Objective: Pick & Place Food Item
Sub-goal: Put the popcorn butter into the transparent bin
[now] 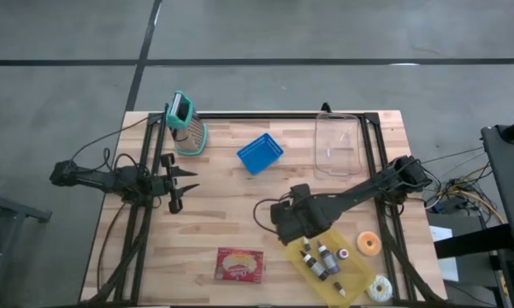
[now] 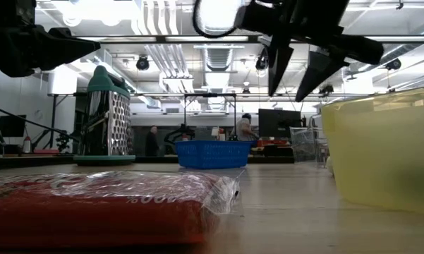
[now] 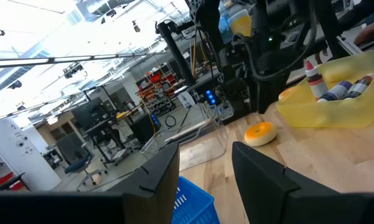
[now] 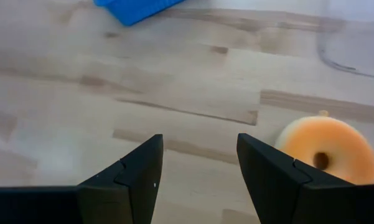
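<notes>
Your right gripper (image 1: 284, 224) hangs above the desk (image 1: 231, 231) with its fingers part open and nothing between them, touching nothing. The food item nearest it is the orange donut (image 4: 327, 149), lying flat on the bare wood; in the right wrist view it sits just off to one side of the fingers, outside the gap rather than between them. From overhead the orange donut lies close beside the gripper, hidden under the arm. Being round, it has no long axis to line up with, so I'd judge only the sideways offset matters. The right arm is clearly the nearer one.

Your left gripper (image 1: 178, 184) waits well apart on the far side of the desk, fingers parted and empty, pointing toward the blue basket (image 1: 260, 153).
</notes>
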{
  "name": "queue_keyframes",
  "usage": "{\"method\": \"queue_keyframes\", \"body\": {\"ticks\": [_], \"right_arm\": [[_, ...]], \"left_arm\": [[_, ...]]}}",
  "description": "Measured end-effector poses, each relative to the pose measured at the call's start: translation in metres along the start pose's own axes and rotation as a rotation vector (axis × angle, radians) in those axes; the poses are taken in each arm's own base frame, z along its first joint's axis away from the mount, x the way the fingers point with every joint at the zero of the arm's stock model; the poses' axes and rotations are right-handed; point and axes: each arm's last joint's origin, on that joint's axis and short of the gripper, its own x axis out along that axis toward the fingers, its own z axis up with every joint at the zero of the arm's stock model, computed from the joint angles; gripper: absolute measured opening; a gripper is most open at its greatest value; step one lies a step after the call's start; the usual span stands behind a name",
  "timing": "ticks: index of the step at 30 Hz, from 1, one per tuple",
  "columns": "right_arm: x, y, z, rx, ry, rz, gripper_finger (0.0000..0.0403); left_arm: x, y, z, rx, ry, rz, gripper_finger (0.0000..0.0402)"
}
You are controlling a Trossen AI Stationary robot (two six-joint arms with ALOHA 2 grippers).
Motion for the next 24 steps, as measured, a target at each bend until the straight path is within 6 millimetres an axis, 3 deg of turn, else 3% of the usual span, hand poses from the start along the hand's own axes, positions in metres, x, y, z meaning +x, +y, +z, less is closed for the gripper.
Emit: {"method": "queue_keyframes", "body": {"ticks": [10, 16, 24], "right_arm": [[-0.006, 0.03, -0.008, -0.223, 0.095, 0.293, 0.0203], [-0.007, 0.036, -0.015, -0.303, 0.233, 0.396, 0.0203], [-0.012, 0.043, -0.018, -0.475, 0.198, 0.514, 0.0203]], "left_arm": [[0.0, 0.0, 0.0, 0.0, 0.0, 0.0, 0.0152], [0.0, 0.0, 0.0, 0.0, 0.0, 0.0, 0.0152], [0.0, 0.0, 0.0, 0.0, 0.0, 0.0, 0.0152]]}}
